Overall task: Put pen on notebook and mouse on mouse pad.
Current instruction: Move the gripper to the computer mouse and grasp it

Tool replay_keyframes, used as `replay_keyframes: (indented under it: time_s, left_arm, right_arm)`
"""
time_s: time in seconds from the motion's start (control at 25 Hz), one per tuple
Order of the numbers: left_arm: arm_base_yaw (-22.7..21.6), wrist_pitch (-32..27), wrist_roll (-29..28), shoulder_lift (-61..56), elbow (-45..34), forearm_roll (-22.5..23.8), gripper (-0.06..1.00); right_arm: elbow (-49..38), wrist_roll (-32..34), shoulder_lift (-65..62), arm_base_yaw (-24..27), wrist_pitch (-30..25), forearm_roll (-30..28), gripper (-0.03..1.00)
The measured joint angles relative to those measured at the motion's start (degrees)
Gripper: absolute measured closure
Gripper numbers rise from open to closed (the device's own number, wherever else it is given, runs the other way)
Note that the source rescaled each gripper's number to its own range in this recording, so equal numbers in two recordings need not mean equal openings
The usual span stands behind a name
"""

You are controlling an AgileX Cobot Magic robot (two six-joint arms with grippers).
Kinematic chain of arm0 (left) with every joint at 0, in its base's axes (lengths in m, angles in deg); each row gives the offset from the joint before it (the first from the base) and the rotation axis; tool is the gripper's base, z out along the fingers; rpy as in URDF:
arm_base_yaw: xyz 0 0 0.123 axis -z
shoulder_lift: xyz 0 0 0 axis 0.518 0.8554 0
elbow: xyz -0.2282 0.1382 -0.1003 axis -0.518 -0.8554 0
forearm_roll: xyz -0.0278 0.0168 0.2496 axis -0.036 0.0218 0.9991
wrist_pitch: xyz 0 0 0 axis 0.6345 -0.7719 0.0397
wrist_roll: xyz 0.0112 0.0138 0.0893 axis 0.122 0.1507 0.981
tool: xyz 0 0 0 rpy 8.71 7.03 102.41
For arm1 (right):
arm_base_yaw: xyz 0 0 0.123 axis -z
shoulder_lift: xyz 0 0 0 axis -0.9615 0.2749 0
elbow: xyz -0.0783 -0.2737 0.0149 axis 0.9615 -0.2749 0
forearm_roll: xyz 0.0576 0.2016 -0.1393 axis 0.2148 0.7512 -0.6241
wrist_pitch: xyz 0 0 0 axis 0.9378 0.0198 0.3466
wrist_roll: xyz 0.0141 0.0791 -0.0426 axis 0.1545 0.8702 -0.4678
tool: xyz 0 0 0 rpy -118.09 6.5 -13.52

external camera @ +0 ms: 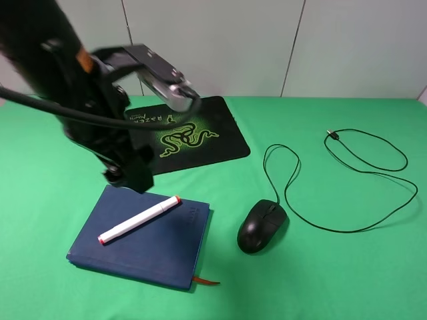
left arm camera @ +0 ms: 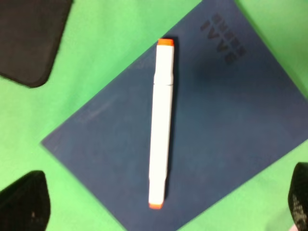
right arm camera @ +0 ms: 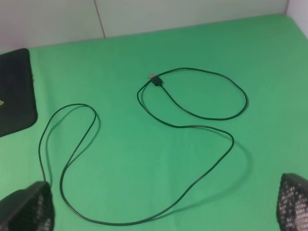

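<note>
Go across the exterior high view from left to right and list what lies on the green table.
notebook → mouse pad → mouse → USB plug at the cable's end. The pen lies on the notebook, so it gets no place of its own.

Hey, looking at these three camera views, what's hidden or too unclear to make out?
Mouse pad: left arm covers its far left part in the high view.
Small notebook lettering: blurred in the left wrist view, unreadable.
Mouse: missing from the right wrist view; its cable vanishes behind a fingertip.
Right claw: absent from the high view; only fingertips show in its wrist view.
</note>
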Motion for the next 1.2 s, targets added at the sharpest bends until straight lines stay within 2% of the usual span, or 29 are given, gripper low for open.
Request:
replay_keyframes:
  time_s: [0.44, 0.68, 0.92, 1.08, 1.2]
  left_arm:
    - [0.00, -13.08, -0.63, -22.70, 0.00, 2.06, -0.05]
    - [0.00, -13.16, -2.08, -37.34, -0.65, 2.18, -0.05]
    - [0.00, -13.16, -1.16, -51.29, -1.48, 3.06, -0.05]
    - [-0.05, -13.20, -0.58, -58.89, -5.82, 3.45, -0.05]
    - [-2.51, -13.20, -0.58, -63.37, -10.58, 3.49, -0.05]
  right_arm:
    - [0.00, 0.00, 0.00, 0.00, 0.00, 0.00, -0.03]
    - [0.00, 0.00, 0.00, 0.00, 0.00, 0.00, -0.03]
    - [0.00, 0.00, 0.00, 0.00, 0.00, 0.00, -0.03]
    - [0.00, 0.00, 0.00, 0.00, 0.00, 0.00, -0.03]
    - [0.00, 0.00, 0.00, 0.00, 0.00, 0.00, -0.03]
